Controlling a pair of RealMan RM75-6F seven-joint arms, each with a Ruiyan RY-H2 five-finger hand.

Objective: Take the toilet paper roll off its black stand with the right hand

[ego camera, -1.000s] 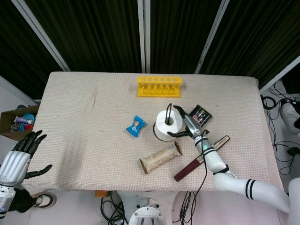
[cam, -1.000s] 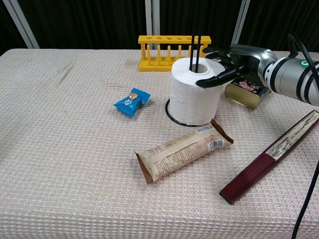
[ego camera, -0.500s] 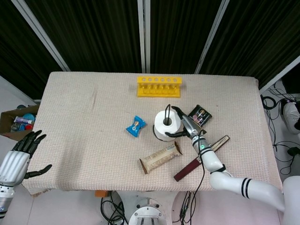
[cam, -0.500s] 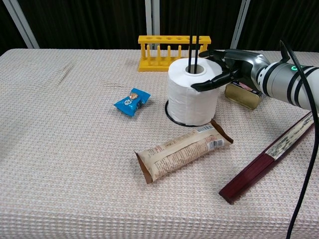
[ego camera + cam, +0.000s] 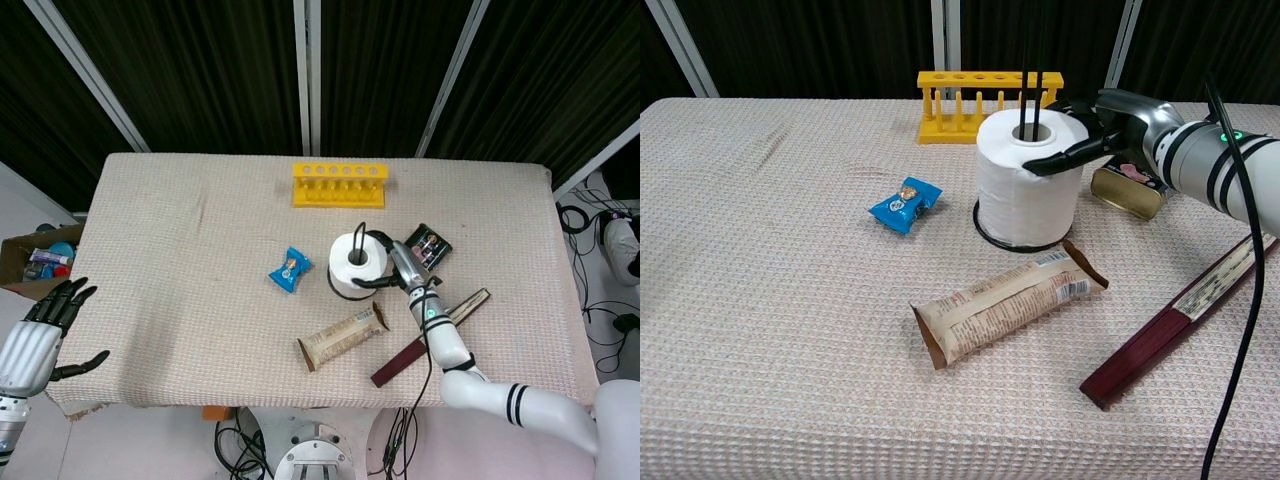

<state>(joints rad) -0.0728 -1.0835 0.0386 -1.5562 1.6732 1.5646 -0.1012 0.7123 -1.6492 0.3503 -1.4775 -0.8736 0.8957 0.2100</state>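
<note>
The white toilet paper roll (image 5: 352,264) (image 5: 1026,185) sits around the two upright rods of its black stand (image 5: 1030,60), mid-table. The stand's ring base (image 5: 985,232) shows under the roll's lower edge. My right hand (image 5: 393,265) (image 5: 1095,135) grips the roll from its right side, with the thumb along the front of the roll's top edge and the fingers behind it. My left hand (image 5: 45,335) hangs off the table's front left corner with its fingers spread and nothing in it; the chest view does not show it.
A yellow tube rack (image 5: 339,184) (image 5: 988,100) stands behind the roll. A small tin (image 5: 428,245) (image 5: 1127,188) lies right of it, a blue candy (image 5: 289,268) (image 5: 905,203) left, and a snack bar (image 5: 342,336) (image 5: 1005,305) and dark red folded fan (image 5: 430,323) (image 5: 1185,310) in front.
My right hand has closed in on the roll's top right edge, and the roll has shifted slightly up and back on the rods. The left hand has stayed put.
</note>
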